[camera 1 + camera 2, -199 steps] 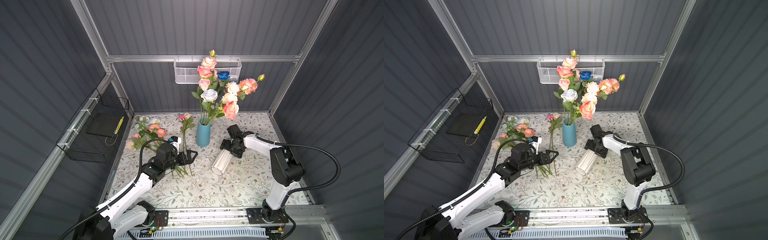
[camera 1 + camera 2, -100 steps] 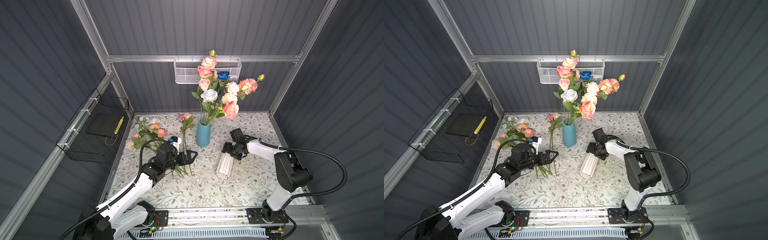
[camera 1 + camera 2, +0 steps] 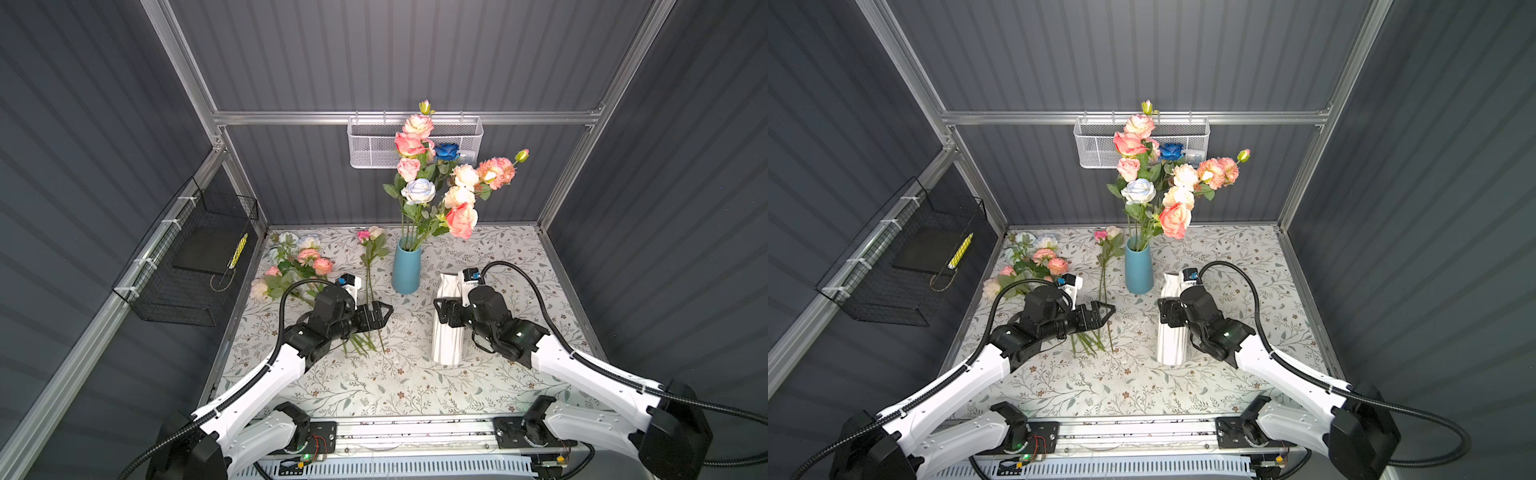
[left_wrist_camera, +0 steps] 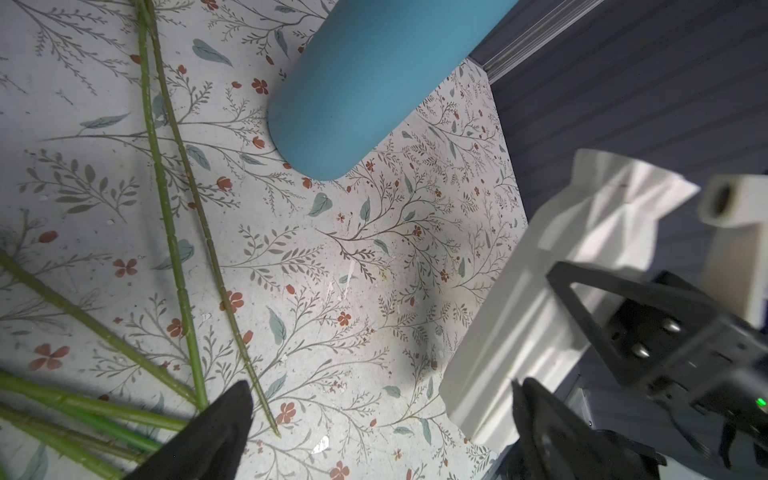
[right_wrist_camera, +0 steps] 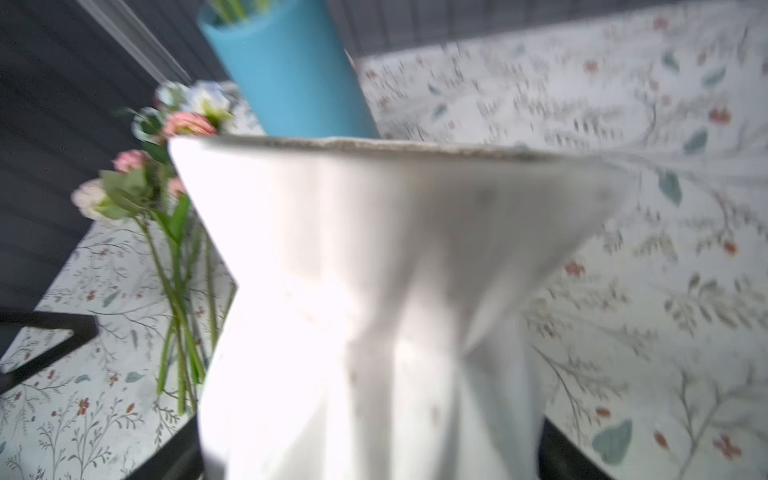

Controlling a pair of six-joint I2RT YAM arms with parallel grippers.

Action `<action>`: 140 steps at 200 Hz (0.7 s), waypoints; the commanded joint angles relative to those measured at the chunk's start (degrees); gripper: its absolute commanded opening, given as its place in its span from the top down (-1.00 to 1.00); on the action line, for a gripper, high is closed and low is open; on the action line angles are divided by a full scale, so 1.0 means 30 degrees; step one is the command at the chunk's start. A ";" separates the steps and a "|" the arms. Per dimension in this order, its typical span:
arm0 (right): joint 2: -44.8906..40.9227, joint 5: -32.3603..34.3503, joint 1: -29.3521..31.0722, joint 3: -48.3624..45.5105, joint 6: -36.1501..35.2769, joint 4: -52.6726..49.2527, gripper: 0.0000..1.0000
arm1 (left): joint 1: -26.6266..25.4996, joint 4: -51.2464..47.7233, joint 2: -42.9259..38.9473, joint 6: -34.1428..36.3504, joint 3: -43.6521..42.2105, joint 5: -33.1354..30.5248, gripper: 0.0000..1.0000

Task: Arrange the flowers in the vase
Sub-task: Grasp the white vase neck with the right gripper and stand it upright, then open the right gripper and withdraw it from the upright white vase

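here, left fingers [image 4: 216,436] wide apart over loose flower stems [image 4: 172,249], right fingers [image 5: 170,457] tight around the tilted white vase [image 3: 449,345]

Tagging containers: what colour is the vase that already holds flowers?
The vase is plain light blue, no pattern; shows best in a top view.

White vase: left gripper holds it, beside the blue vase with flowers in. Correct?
No: the right gripper holds the white vase, seen in both top views. The left gripper hangs open over loose stems. The rest is right: blue vase beside it, flowers in.
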 commanded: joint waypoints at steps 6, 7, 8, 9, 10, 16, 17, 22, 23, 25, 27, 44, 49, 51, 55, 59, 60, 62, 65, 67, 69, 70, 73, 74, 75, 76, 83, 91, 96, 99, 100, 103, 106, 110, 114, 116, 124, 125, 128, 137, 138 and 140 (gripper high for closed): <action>-0.0644 0.4561 0.1914 -0.1157 -0.4306 0.7290 0.05 | 0.0136 -0.1107 -0.0311 0.0779 0.1077 -0.0671 -0.99; -0.0610 0.4621 0.1975 -0.1226 -0.4403 0.7525 0.05 | 0.0135 -0.1119 -0.0310 0.0782 0.1099 -0.0685 -0.99; -0.0610 0.4725 0.2021 -0.1290 -0.4496 0.7745 0.05 | 0.0135 -0.1155 -0.0339 0.0783 0.1110 -0.0707 -0.99; -0.0590 0.4791 0.2117 -0.1337 -0.4645 0.8031 0.06 | 0.0135 -0.1158 -0.0339 0.0799 0.1115 -0.0732 -0.99; -0.0538 0.4839 0.2179 -0.1404 -0.4764 0.8261 0.06 | 0.0135 -0.1174 -0.0338 0.0792 0.1133 -0.0745 -0.99; -0.0323 0.5186 0.2520 -0.1725 -0.5325 0.9619 0.06 | 0.0135 -0.1254 -0.0361 0.0873 0.1245 -0.0812 -0.99; -0.0285 0.5227 0.2601 -0.1803 -0.5470 0.9935 0.06 | 0.0150 -0.1266 -0.0379 0.0873 0.1241 -0.0843 -1.00; -0.0010 0.5526 0.2884 -0.2125 -0.6024 1.1205 0.06 | 0.0136 -0.1330 -0.0372 0.0955 0.1271 -0.0917 -1.00; 0.0047 0.5572 0.2944 -0.2179 -0.6127 1.1489 0.06 | 0.0136 -0.1362 -0.0384 0.0958 0.1269 -0.0940 -0.99; 0.0193 0.5724 0.3076 -0.2293 -0.6387 1.2113 0.06 | 0.0135 -0.1380 -0.0401 0.0982 0.1297 -0.0979 -0.99; 0.0368 0.5828 0.3190 -0.2395 -0.6599 1.2671 0.06 | 0.0135 -0.1421 -0.0398 0.0988 0.1319 -0.1026 -0.99; 0.2416 0.6797 0.4012 -0.2899 -0.8162 1.6693 0.07 | 0.0135 -0.1445 -0.0478 0.0990 0.1295 -0.1193 -0.99; 0.3006 0.7057 0.4218 -0.2947 -0.8479 1.7800 0.07 | 0.0135 -0.1425 -0.0466 0.0967 0.1272 -0.1248 -0.99; 0.3225 0.7158 0.4311 -0.2976 -0.8623 1.8239 0.07 | 0.0121 -0.1439 -0.0473 0.0962 0.1254 -0.1276 -0.99; 0.3700 0.7350 0.4504 -0.3058 -0.8978 1.9154 0.07 | 0.0134 -0.1462 -0.0473 0.0928 0.1261 -0.1299 -0.99; 0.4145 0.7492 0.4718 -0.3123 -0.9474 2.0130 0.07 | 0.0135 -0.1449 -0.0446 0.0931 0.1261 -0.1301 -0.99; 0.4293 0.7522 0.4769 -0.3147 -0.9595 2.0317 0.07 | 0.0135 -0.1437 -0.0436 0.0916 0.1250 -0.1308 -1.00; 0.4491 0.7626 0.4873 -0.3179 -0.9825 2.0838 0.07 | 0.0150 -0.1427 -0.0429 0.0898 0.1241 -0.1291 -1.00; 0.4835 0.7770 0.5079 -0.3234 -1.0169 2.1520 0.07 | 0.0137 -0.1447 -0.0401 0.0890 0.1238 -0.1293 -0.99; 0.5001 0.7841 0.5222 -0.3252 -1.0423 2.1952 0.06 | 0.0150 -0.1430 -0.0398 0.0884 0.1223 -0.1273 -0.99; 0.5203 0.7903 0.5323 -0.3279 -1.0603 2.2404 0.07 | 0.0146 -0.1418 -0.0375 0.0875 0.1205 -0.1275 -0.99; 0.5290 0.7947 0.5408 -0.3283 -1.0746 2.2626 0.06 | 0.0141 -0.1421 -0.0371 0.0874 0.1207 -0.1280 -0.99; 0.5631 0.8030 0.5567 -0.3287 -1.0995 2.3226 0.06 | 0.0136 -0.1409 -0.0353 0.0873 0.1161 -0.1270 -0.99; 0.5724 0.8055 0.5633 -0.3302 -1.1103 2.3418 0.05 | 0.0150 -0.1417 -0.0346 0.0843 0.1170 -0.1263 -0.99; 0.5800 0.8082 0.5681 -0.3310 -1.1171 2.3587 0.05 | 0.0158 -0.1406 -0.0327 0.0829 0.1145 -0.1274 -0.99; 0.5911 0.8110 0.5719 -0.3313 -1.1235 2.3730 0.05 | 0.0146 -0.1401 -0.0318 0.0821 0.1133 -0.1280 -0.99; 0.6484 0.8383 0.6020 -0.3313 -1.1489 2.4736 0.05 | 0.0164 -0.1370 -0.0270 0.0765 0.1077 -0.1232 -0.99; 0.6978 0.8516 0.6251 -0.3363 -1.1332 2.5419 0.03 | 0.0165 -0.1308 -0.0153 0.0686 0.1042 -0.1178 -0.99; 0.7175 0.8490 0.6402 -0.3487 -1.1080 2.5708 0.02 | 0.0168 -0.1286 -0.0094 0.0628 0.1033 -0.1146 -0.99; 0.7280 0.8490 0.6486 -0.3565 -1.0963 2.5765 0.02 | 0.0165 -0.1275 -0.0040 0.0637 0.1037 -0.1125 -0.99; 0.7310 0.8475 0.6503 -0.3588 -1.0926 2.5786 0.02 | 0.0165 -0.1277 -0.0028 0.0637 0.1035 -0.1103 -0.99; 0.7429 0.8485 0.6620 -0.3622 -1.0827 2.5815 0.01 | 0.0165 -0.1252 -0.0010 0.0612 0.1033 -0.1083 -1.00; 0.7546 0.8526 0.6737 -0.3659 -1.0752 2.5808 0.01 | 0.0168 -0.1220 -0.0015 0.0595 0.1037 -0.1059 -0.99; 0.7685 0.8611 0.6884 -0.3721 -1.0682 2.5869 0.00 | 0.0165 -0.1185 0.0039 0.0608 0.1044 -0.1042 -0.99; 0.7873 0.8686 0.7016 -0.3817 -1.0619 2.6041 0.00 | 0.0165 -0.1168 0.0062 0.0565 0.1052 -0.1012 -1.00; 0.7972 0.8729 0.7097 -0.3860 -1.0586 2.6136 0.00 | 0.0165 -0.1148 0.0055 0.0561 0.1045 -0.1019 -0.99; 0.8345 0.8919 0.7403 -0.4088 -1.0445 2.6599 -0.01 | 0.0165 -0.1046 0.0054 0.0533 0.1040 -0.1086 -1.00; 0.8399 0.8939 0.7444 -0.4113 -1.0432 2.6642 -0.01 | 0.0165 -0.1045 0.0063 0.0527 0.1051 -0.1083 -1.00; 0.8539 0.9026 0.7565 -0.4200 -1.0362 2.6772 -0.02 | 0.0165 -0.1014 0.0071 0.0525 0.1013 -0.1091 -0.99; 0.8837 0.9212 0.7841 -0.4418 -1.0126 2.6978 -0.03 | 0.0165 -0.0962 0.0100 0.0528 0.1039 -0.1179 -1.00; 0.8880 0.9232 0.7869 -0.4439 -1.0068 2.6978 -0.04 | 0.0165 -0.0959 0.0100 0.0525 0.1051 -0.1188 -1.00; 0.8927 0.9276 0.7926 -0.4491 -0.9987 2.6978 -0.04 | 0.0165 -0.0942 0.0108 0.0522 0.1037 -0.1202 -0.99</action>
